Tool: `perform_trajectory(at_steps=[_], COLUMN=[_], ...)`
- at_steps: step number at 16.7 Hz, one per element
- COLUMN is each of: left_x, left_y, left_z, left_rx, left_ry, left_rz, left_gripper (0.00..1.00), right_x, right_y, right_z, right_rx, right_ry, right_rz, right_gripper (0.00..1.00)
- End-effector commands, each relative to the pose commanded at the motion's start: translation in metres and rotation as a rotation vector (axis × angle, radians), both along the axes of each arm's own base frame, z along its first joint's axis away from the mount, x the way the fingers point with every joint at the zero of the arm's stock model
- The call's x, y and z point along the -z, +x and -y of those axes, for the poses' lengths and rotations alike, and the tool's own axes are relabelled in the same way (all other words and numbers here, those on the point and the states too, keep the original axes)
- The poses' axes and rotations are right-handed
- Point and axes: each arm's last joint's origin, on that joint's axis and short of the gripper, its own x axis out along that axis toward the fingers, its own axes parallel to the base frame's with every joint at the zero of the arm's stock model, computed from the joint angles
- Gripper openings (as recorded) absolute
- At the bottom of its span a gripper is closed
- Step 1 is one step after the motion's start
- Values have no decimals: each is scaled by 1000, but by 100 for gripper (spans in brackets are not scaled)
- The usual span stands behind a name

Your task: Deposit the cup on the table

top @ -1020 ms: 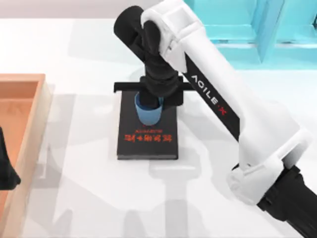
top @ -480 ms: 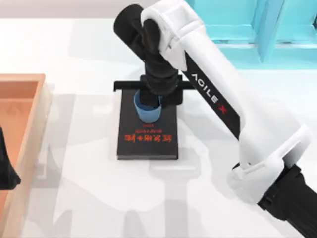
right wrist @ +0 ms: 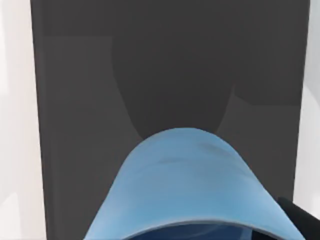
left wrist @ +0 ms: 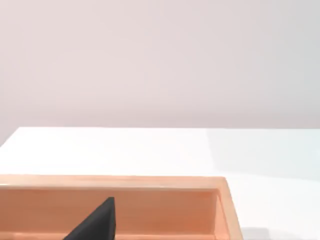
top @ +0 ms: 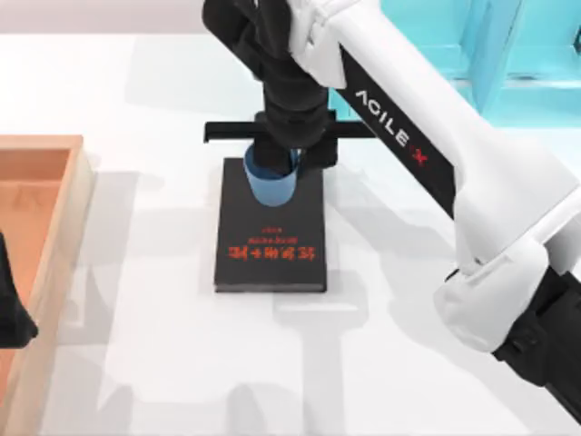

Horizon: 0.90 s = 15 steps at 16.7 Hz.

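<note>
My right gripper (top: 277, 156) is shut on the rim of the small blue cup (top: 272, 185). It holds the cup upright over the far end of the black book (top: 270, 245), which lies on the white table (top: 154, 91). In the right wrist view the cup (right wrist: 187, 185) looms close, and its shadow falls on the book's dark cover (right wrist: 150, 65). My left arm (top: 11, 309) is parked at the table's left edge, over the tray.
An orange wooden tray (top: 45, 209) runs along the left side; its wall (left wrist: 150, 182) also appears in the left wrist view. A large cyan shelf frame (top: 490, 45) stands at the back right. White table surface lies bare around the book.
The right gripper has carried the cup from the book's middle toward its far end, uncovering more of the cover and its red lettering. The left arm has not moved.
</note>
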Motion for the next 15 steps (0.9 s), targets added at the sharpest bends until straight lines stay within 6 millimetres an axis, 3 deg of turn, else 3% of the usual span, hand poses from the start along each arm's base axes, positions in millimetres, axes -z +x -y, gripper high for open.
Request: perform_trajectory(at_steps=[8, 12, 15], left_x=[0, 0, 0], left_y=[0, 0, 0], left_z=[0, 0, 0], left_rx=[0, 0, 0], left_ry=[0, 0, 0], left_rz=[0, 0, 0], left_gripper=[100, 100, 100], right_x=[-9, -36, -64], right_y=[0, 4, 8], right_z=[1, 15, 40], right_rx=[0, -32, -65], right_ry=[7, 46, 75], right_rz=[4, 15, 17], right_gripper=[0, 0, 0])
